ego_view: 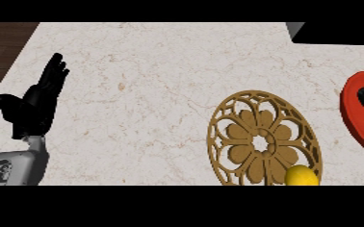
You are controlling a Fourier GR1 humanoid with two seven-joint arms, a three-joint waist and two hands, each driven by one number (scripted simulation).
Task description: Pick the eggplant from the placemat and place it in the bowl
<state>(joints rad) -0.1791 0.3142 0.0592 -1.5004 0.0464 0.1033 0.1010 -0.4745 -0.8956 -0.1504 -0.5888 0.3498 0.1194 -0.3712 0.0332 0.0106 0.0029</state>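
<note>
Resting near the view's left edge, the left hand (39, 101) stands open, fingers straight and upward, holding nothing. Well to its right lies the round brown placemat (245, 134); on its lower right rim sits a yellow rounded thing (301, 175), presumably the eggplant, cut off so its long axis cannot be told. Farther right, the red bowl (348, 110) is mostly out of view, its contents unclear. The right hand does not show.

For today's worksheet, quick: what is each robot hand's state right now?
Left robot hand: open, fingers straight, holding nothing, resting at the view's left edge.
Right robot hand: not in view.
</note>
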